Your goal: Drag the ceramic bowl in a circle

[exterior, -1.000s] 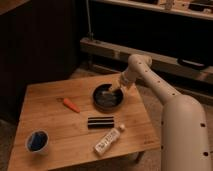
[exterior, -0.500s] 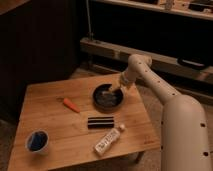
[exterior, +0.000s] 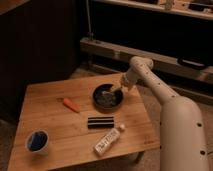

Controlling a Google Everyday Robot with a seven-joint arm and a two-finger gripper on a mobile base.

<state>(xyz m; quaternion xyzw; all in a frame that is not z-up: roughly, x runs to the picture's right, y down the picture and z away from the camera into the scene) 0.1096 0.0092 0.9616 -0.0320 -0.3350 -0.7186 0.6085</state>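
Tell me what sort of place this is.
Probably a dim lab or workshop room set up for robot tests: a low wooden table with scattered props such as a carrot and a cup, metal shelving behind it, and the end effector at the rim of the ceramic bowl.

white rounded arm [exterior: 154,84], gripper [exterior: 116,90] at tip

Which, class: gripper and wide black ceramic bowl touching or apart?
Cannot tell. Camera view: the gripper overlaps the right rim of the bowl; neither contact nor gap shows.
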